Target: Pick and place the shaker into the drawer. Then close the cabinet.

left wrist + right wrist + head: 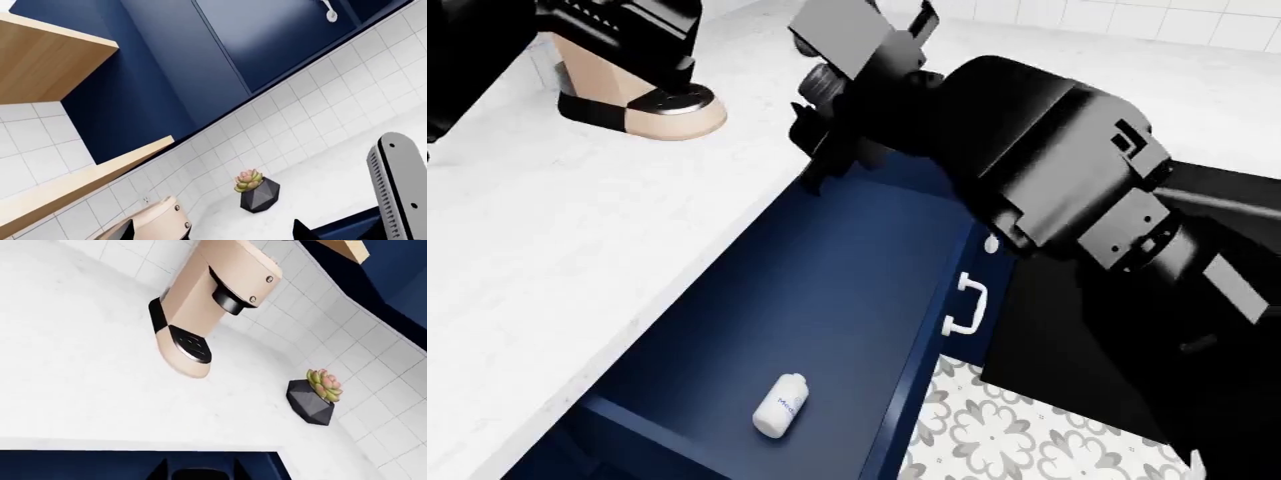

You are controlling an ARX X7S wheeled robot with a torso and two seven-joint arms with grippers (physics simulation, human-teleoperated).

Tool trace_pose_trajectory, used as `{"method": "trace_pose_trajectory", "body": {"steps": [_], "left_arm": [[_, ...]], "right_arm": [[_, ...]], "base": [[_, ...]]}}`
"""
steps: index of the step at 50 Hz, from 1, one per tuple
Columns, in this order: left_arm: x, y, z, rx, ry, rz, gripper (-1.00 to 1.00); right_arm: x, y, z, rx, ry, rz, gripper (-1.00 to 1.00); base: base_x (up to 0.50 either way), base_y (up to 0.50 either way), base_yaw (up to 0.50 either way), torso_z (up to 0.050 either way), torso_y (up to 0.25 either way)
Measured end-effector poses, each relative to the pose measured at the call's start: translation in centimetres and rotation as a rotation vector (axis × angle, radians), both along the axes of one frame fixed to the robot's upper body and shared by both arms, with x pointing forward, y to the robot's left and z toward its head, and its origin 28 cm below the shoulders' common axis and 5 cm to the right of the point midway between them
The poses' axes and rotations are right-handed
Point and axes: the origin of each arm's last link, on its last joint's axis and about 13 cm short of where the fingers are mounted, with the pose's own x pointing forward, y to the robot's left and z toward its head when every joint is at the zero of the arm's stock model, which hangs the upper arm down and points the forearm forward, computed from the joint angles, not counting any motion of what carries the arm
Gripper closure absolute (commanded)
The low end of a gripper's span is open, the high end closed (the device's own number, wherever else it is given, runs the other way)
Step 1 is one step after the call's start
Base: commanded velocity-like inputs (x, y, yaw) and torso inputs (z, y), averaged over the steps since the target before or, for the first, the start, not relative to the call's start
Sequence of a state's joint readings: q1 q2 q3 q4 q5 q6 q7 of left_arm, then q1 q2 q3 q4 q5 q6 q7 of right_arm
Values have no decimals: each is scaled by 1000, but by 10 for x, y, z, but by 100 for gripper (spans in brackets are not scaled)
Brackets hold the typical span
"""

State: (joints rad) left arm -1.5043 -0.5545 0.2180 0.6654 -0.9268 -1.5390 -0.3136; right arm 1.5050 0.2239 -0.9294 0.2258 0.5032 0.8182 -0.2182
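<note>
The shaker (782,405), a small whitish bottle, lies on its side on the floor of the open navy drawer (827,300), free of both grippers. The drawer's slim white handle (968,305) shows on its front panel. My right gripper (817,160) hovers over the drawer's far end, well away from the shaker. In its wrist view the right gripper (201,474) is open with nothing held, over the navy drawer (80,465). My left gripper (213,235) is open wide and empty, up over the counter by the coffee machine.
A beige coffee machine (641,100) stands on the white counter (547,240), also seen as the coffee machine (207,295). A succulent in a dark pot (313,400) sits by the tiled wall. Wooden shelves (47,55) and navy wall cabinets (267,40) hang above. Patterned floor (1001,430) lies beside the drawer.
</note>
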Motion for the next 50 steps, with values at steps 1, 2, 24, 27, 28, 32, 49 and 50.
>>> {"method": "trace_pose_trajectory", "body": {"steps": [1, 2, 24, 27, 28, 32, 49, 50], "left_arm": [[-1, 0, 0, 0, -1, 3, -100], [-1, 1, 0, -1, -2, 5, -100], [-8, 6, -11, -7, 12, 30, -100], [-8, 6, -13, -8, 15, 33, -100], [-9, 7, -13, -9, 16, 33, -100], [-9, 7, -15, -11, 21, 36, -100], [-13, 9, -21, -19, 30, 37, -100], [-13, 9, -21, -19, 31, 37, -100]], "right_arm": [[2, 1, -1, -25, 3, 6, 100], [5, 2, -1, -49, 6, 11, 100], [22, 4, -31, -383, 121, 75, 100], [20, 5, -40, -401, 150, 89, 100], [19, 5, -44, -407, 159, 94, 100], [15, 6, -59, -427, 200, 113, 100], [-3, 7, -103, -462, 321, 161, 100], [-3, 7, -105, -462, 326, 161, 100]], "base": [[0, 0, 0, 0, 0], [0, 0, 0, 0, 0], [0, 0, 0, 0, 0], [0, 0, 0, 0, 0], [0, 0, 0, 0, 0], [0, 0, 0, 0, 0], [0, 0, 0, 0, 0], [0, 0, 0, 0, 0]]}}
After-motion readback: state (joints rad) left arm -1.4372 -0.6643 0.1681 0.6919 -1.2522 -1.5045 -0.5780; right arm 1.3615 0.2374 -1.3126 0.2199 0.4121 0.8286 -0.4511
